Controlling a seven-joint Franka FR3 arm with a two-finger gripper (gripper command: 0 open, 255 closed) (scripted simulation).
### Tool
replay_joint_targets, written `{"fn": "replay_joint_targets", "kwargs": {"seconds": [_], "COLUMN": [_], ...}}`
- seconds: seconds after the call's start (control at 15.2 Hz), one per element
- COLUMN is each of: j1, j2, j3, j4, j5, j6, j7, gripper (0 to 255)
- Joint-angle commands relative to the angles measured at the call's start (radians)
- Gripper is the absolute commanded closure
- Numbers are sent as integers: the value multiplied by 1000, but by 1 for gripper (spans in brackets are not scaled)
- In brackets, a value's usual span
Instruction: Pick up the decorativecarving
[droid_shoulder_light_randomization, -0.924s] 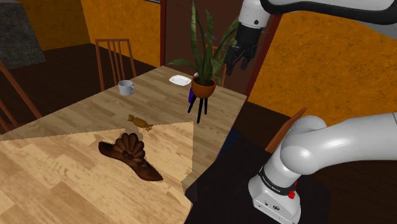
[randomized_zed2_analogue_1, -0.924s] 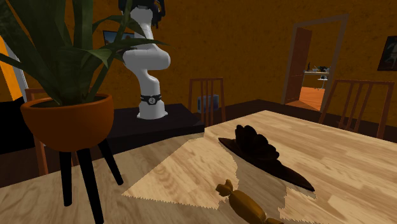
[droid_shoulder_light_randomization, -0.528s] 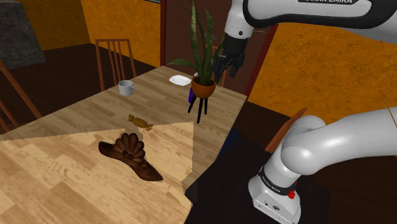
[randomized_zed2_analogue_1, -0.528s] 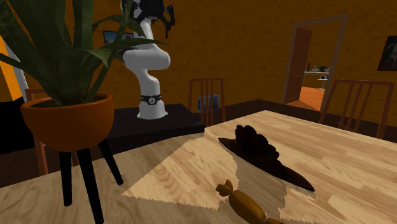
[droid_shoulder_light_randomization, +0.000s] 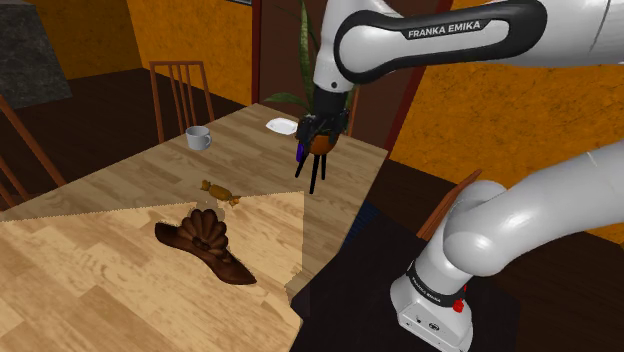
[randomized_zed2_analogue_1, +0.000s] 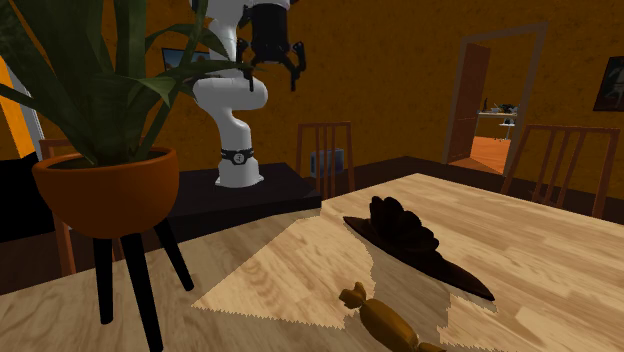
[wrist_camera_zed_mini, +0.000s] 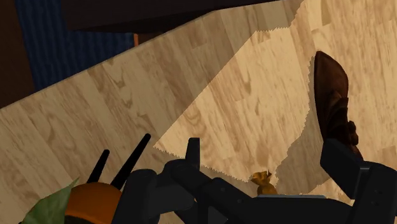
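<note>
The decorative carving (droid_shoulder_light_randomization: 205, 245) is a dark brown, long flat piece with a ribbed fan on top, lying on the pale wooden table (droid_shoulder_light_randomization: 90, 300). It shows again in the second exterior view (randomized_zed2_analogue_1: 410, 240) and in the wrist view (wrist_camera_zed_mini: 334, 102). My black gripper (droid_shoulder_light_randomization: 322, 128) hangs open and empty in the air, high over the table's far side in front of the potted plant, well away from the carving. Its fingers stand apart in the second exterior view (randomized_zed2_analogue_1: 272, 68) and in the wrist view (wrist_camera_zed_mini: 264, 153).
A potted plant (randomized_zed2_analogue_1: 105, 190) on thin black legs stands close under the gripper. A small brown wrapped-sweet shape (droid_shoulder_light_randomization: 219, 191) lies between plant and carving. A mug (droid_shoulder_light_randomization: 198, 137) and a white dish (droid_shoulder_light_randomization: 283, 125) sit further back. Chairs (droid_shoulder_light_randomization: 180, 90) ring the table.
The arm has swung down and toward the shoulder view's left. The gripper dropped from high beside the plant's leaves to level with its pot, staying open. The carving has not moved.
</note>
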Motion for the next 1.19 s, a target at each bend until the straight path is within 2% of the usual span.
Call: {"fn": "replay_joint_targets", "kwargs": {"seconds": [0.0,0.53,1.12], "j1": [12,50,95], "j2": [56,316,642], "j3": [20,88,145], "j4": [-6,45,197], "j5": [20,73,80], "j6": [61,264,437], "j7": [24,106,201], "gripper": [0,0,0]}}
